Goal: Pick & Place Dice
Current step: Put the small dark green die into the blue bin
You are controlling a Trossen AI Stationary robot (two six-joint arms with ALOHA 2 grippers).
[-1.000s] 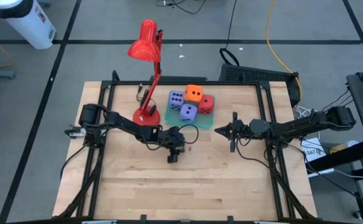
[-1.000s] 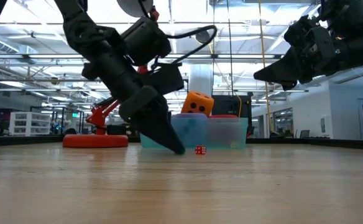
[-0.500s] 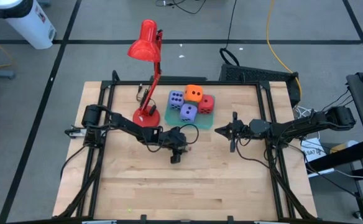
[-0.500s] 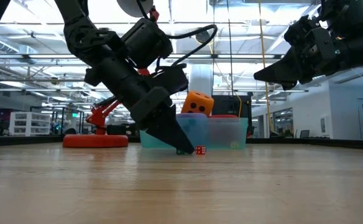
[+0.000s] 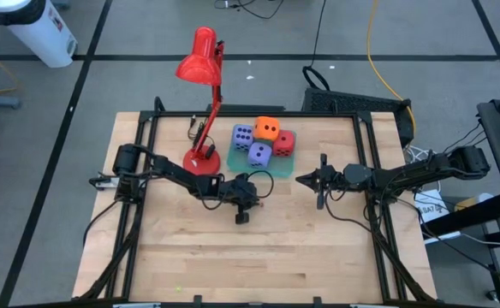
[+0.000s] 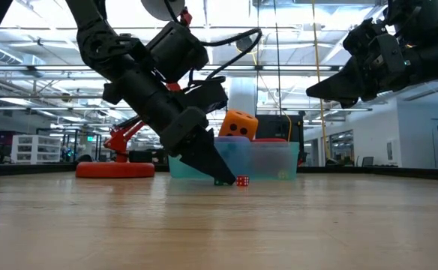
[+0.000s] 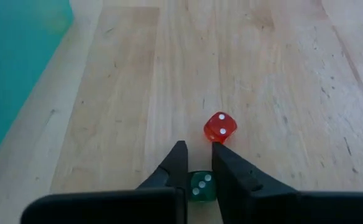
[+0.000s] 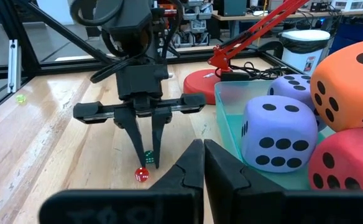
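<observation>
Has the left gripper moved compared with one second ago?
Yes. In the low view the left gripper has shifted toward the small red die, now almost beside it.

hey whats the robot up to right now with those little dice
The left tool is down at the tabletop, closed on a small green die. A small red die lies loose on the wood just beyond its tips. The right tool hangs shut above the table, holding nothing. Four big foam dice sit in the teal tray beside the red desk lamp.
</observation>
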